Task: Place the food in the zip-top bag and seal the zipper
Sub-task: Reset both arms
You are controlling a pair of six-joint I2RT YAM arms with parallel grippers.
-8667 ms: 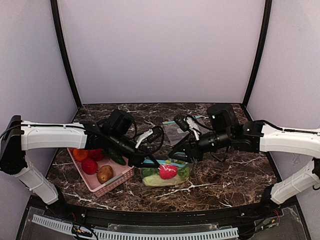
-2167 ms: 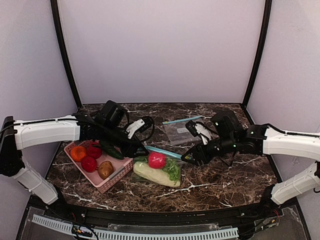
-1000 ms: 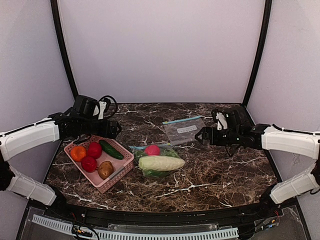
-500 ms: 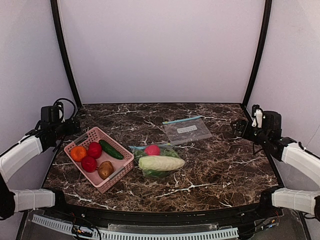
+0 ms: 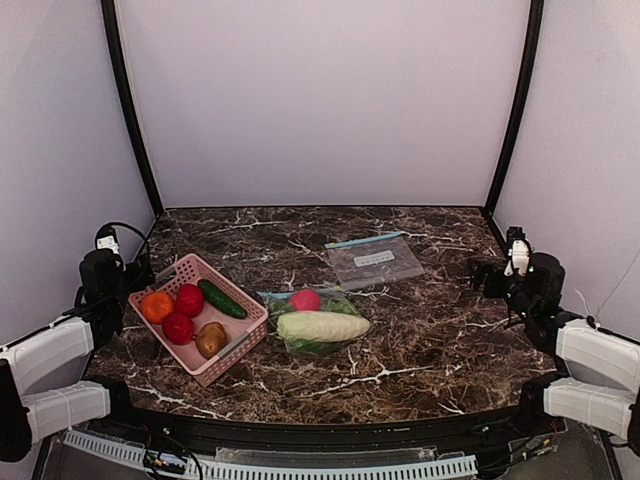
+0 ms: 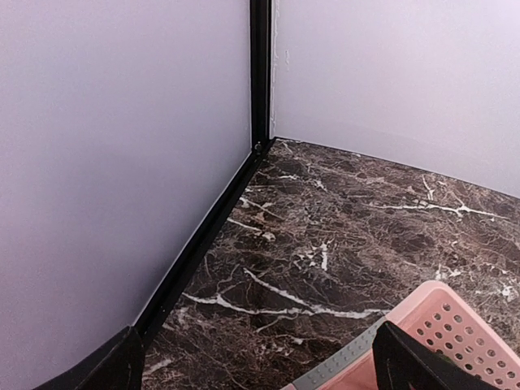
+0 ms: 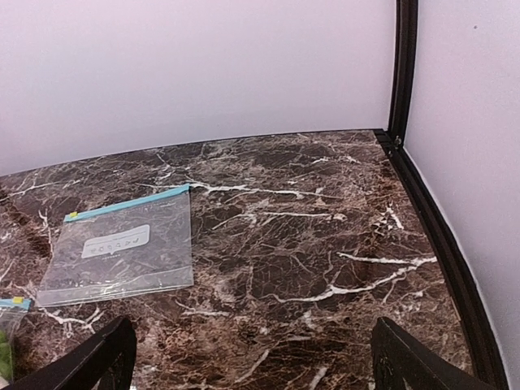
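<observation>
While the left fingers [image 6: 101, 370] and right fingers [image 7: 410, 357] gape wide and empty at opposite worktop [image 5: 430, 340] edges, the zip-top bag [image 5: 268, 298] holding the food [image 5: 322, 326] lies midway between them, long axis left-right, zipper [image 7: 11, 303] on its far edge, neither arm clearly nearer.

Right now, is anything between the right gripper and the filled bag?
Nothing visible. Bare tabletop runs from the open right gripper to the filled bag holding the vegetables. The empty bag lies just behind that line, not across it.
</observation>
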